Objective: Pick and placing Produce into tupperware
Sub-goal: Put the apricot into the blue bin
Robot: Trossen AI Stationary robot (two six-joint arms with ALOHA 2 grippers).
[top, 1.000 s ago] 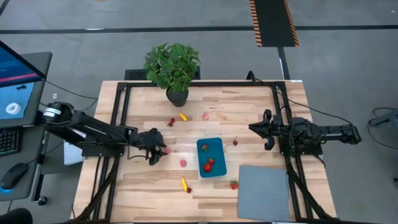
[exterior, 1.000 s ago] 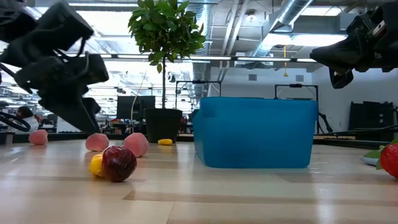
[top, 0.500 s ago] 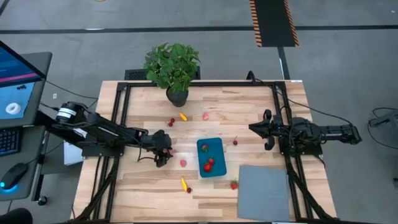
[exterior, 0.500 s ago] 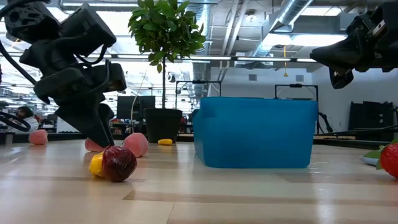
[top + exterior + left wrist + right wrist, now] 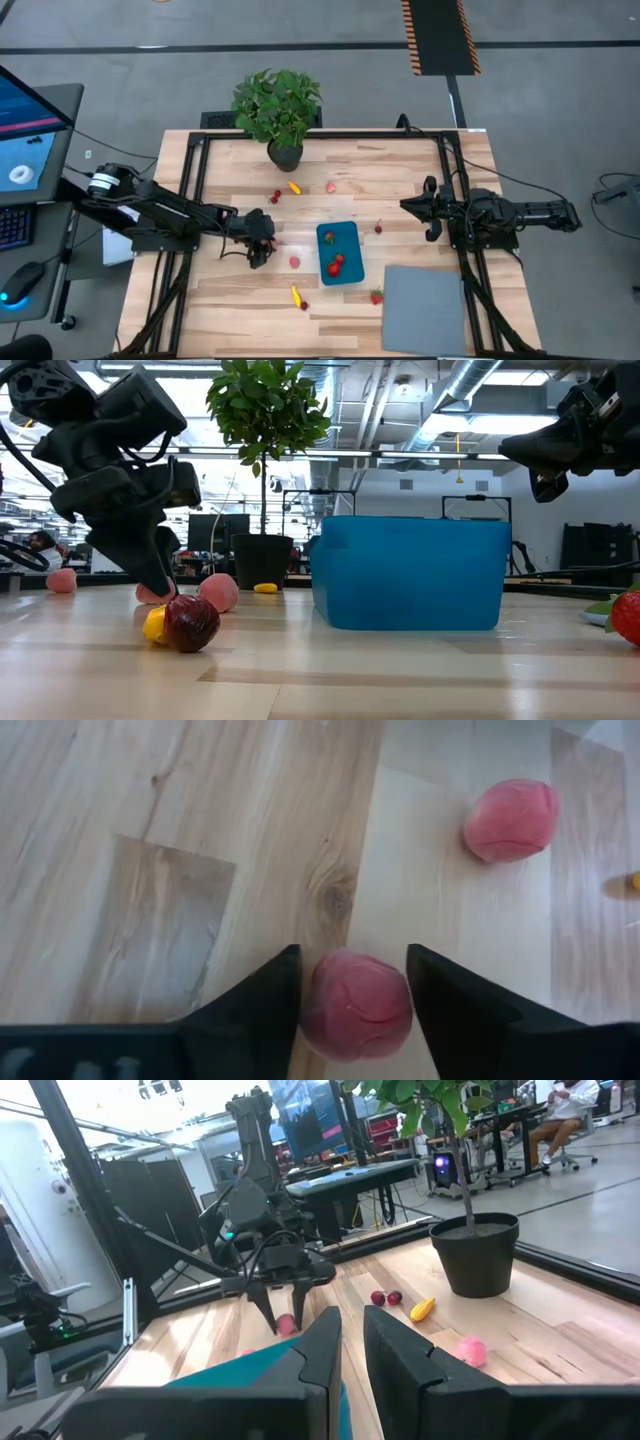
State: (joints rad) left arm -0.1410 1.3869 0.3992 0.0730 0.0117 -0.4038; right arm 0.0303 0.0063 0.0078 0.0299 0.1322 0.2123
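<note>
While tilted, left claw [image 5: 352, 982] astride pink produce [image 5: 357, 1005]

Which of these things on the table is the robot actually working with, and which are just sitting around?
Part of the job:
- small red, pink and yellow produce pieces
- shallow teal-blue plastic tub
- left gripper, fingers either side of a pink piece

Just lying about:
- leafy green potted plant
- flat grey rectangular mat
- right gripper, waiting above the table
</note>
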